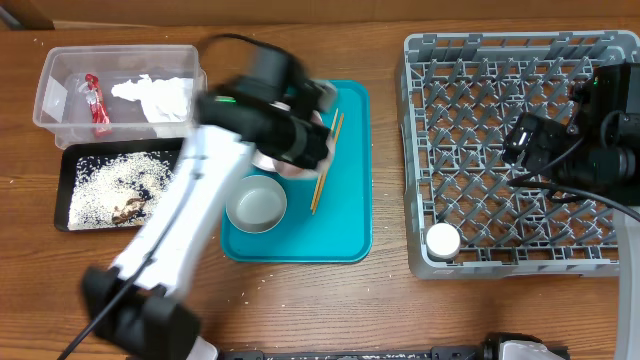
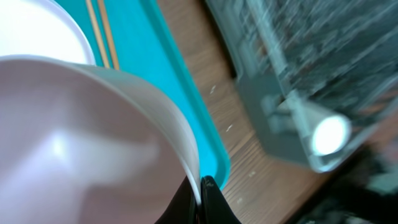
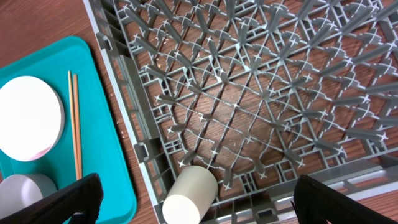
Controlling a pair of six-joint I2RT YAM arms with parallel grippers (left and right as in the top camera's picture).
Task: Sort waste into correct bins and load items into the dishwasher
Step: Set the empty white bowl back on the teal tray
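Observation:
My left gripper (image 1: 300,140) is over the teal tray (image 1: 345,235). In the left wrist view it (image 2: 200,186) is shut on the rim of a pale pink bowl (image 2: 81,143). A white round dish (image 2: 37,31) lies beside it, and it also shows in the right wrist view (image 3: 28,118). Two wooden chopsticks (image 1: 327,160) and a grey bowl (image 1: 256,203) lie on the tray. The grey dish rack (image 1: 520,60) holds a white cup (image 1: 442,240) lying in its front left corner. My right gripper (image 3: 198,208) is open and empty above the rack's right side.
The clear tub (image 1: 60,70) at the back left holds a red wrapper (image 1: 95,100) and a white napkin (image 1: 155,95). The black tray (image 1: 70,215) in front of it holds rice and brown scraps (image 1: 120,185). The right arm (image 1: 580,140) hangs over the rack's right side.

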